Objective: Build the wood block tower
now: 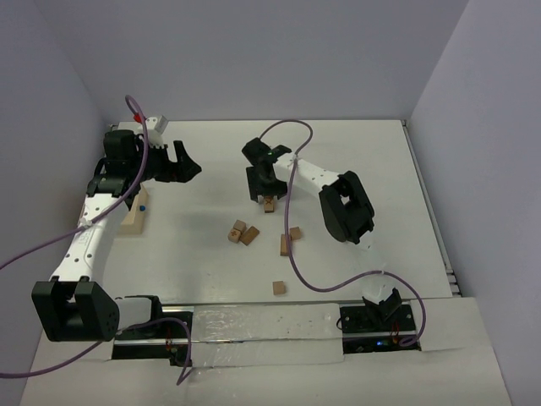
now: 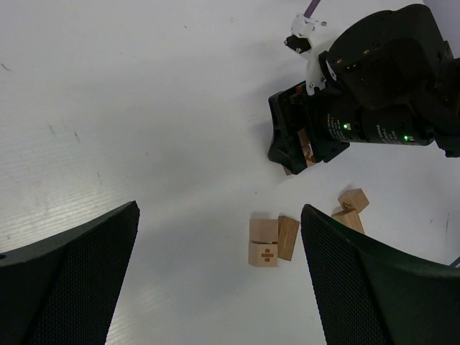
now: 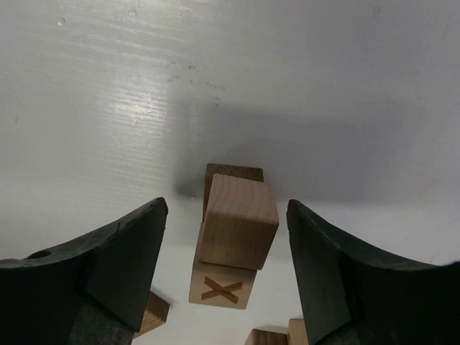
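Your right jaws stand open on both sides of the tower (image 3: pixel 237 223), not touching its top block, probably lined up to grip or straighten it. Loose wood blocks (image 1: pixel 243 233) wait on the tabletop (image 1: pixel 211 152) around six o'clock from it. Your left jaws, at nine o'clock, hang wide and hold nothing.

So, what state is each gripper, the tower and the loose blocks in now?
left gripper: open, empty.
right gripper: open, jaws either side of the tower, not touching.
tower: upright, top cube slightly askew on the X-marked block.
loose wood blocks: lying scattered on the table.
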Controlling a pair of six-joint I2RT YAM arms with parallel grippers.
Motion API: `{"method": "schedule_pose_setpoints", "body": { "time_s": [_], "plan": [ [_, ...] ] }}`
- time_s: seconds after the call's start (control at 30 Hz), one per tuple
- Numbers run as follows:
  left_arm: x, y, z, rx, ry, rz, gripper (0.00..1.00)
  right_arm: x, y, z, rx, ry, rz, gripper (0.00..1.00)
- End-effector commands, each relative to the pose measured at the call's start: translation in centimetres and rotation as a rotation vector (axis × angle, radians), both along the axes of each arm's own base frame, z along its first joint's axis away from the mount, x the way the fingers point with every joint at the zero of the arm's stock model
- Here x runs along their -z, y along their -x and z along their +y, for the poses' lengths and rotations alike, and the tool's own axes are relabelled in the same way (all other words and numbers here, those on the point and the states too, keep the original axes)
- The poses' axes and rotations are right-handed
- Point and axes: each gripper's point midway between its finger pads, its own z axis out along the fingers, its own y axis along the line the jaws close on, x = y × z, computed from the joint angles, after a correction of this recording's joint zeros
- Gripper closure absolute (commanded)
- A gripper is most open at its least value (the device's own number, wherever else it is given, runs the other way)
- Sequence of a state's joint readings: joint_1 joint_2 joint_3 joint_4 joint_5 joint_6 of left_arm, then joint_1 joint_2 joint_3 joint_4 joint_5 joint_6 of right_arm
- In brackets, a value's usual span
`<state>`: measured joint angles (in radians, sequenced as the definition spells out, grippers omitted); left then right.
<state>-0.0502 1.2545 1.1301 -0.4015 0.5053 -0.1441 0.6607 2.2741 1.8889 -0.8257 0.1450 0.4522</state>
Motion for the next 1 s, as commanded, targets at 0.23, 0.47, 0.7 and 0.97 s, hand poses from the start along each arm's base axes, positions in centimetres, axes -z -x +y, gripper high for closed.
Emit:
{"method": "schedule_pose_setpoints", "body": {
  "time_s": [0.23, 0.47, 0.7, 0.97],
  "plan": [
    [-2.1, -0.2, -0.7, 0.06, 0.018, -0.053, 0.01, 0.0, -2.0, -0.2, 0.003, -0.009, -0.061, 0.3],
    [-2.2, 0.1, -1.1, 0.093, 0.026, -0.054, 0.01, -0.3, -1.6, -0.5, 0.002, -0.016, -0.06, 0.34],
    [-2.2, 0.1, -1.3, 0.109, 0.032, -0.054, 0.01, -0.4, -1.1, -0.5, -0.001, -0.025, -0.046, 0.41],
    [-2.1, 0.2, -1.5, 0.118, 0.037, -0.053, 0.01, -0.6, -0.4, -0.5, -0.006, -0.037, -0.025, 0.43]
  ]
}}
